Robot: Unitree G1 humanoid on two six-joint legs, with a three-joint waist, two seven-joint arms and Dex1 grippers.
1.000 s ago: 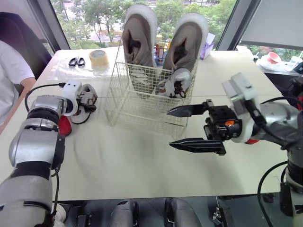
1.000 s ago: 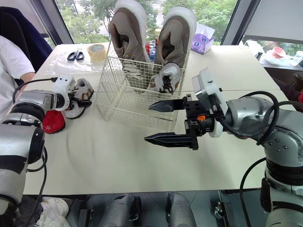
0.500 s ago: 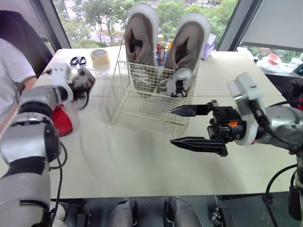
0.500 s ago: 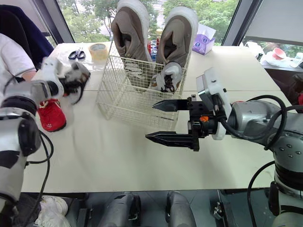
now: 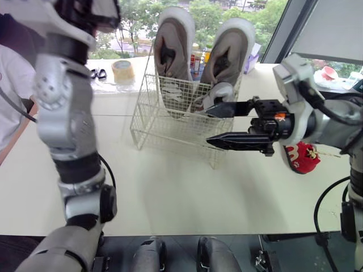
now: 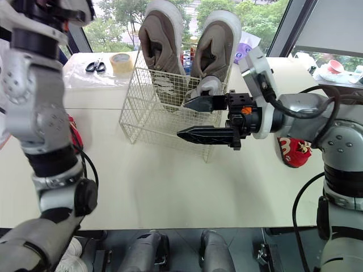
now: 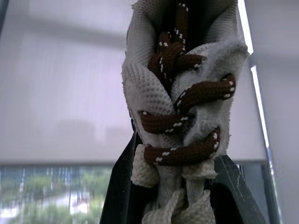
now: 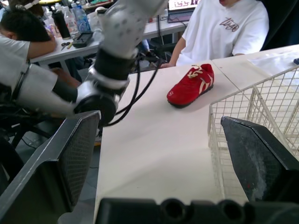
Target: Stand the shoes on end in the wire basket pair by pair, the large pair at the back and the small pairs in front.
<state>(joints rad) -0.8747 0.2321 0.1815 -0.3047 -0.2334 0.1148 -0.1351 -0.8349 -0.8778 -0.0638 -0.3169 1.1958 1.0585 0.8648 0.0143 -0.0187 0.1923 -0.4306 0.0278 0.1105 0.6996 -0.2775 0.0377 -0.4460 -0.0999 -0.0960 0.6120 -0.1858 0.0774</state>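
The right gripper [image 5: 208,126] hangs over the white table [image 5: 170,192] just near of the wire basket's [image 5: 170,122] right near corner. Its two black fingers are spread well apart with nothing between them, and the upper fingertip shows in front of the basket's right side. Just right of that arm's wrist, a small red shoe [image 5: 299,157] lies on the table. A second small red shoe [image 8: 191,85], with cream stripes and laces, rests on its sole near the table's left edge, well apart from the basket.

The basket stands at the middle of the table. Inside it at the right, toward the front, is a small grey-and-white shoe [image 5: 218,96]. Behind it the large tan pair [image 5: 173,48] stands on end at the back, side by side, heels up, white soles turned away, rising well above the rim.

The left arm is up high at the left. Its left gripper [image 7: 176,149] is clamped on a small white mesh shoe [image 7: 182,93] with brown laces, one black finger on either side of it.

Far left on the table are black-handled scissors [image 5: 97,73] and, just right of them, a roll of tape [image 5: 122,71]. A purple tissue packet [image 6: 243,52] lies behind the basket at the right. A person in a white T-shirt [image 8: 224,28] sits at the table's left side.
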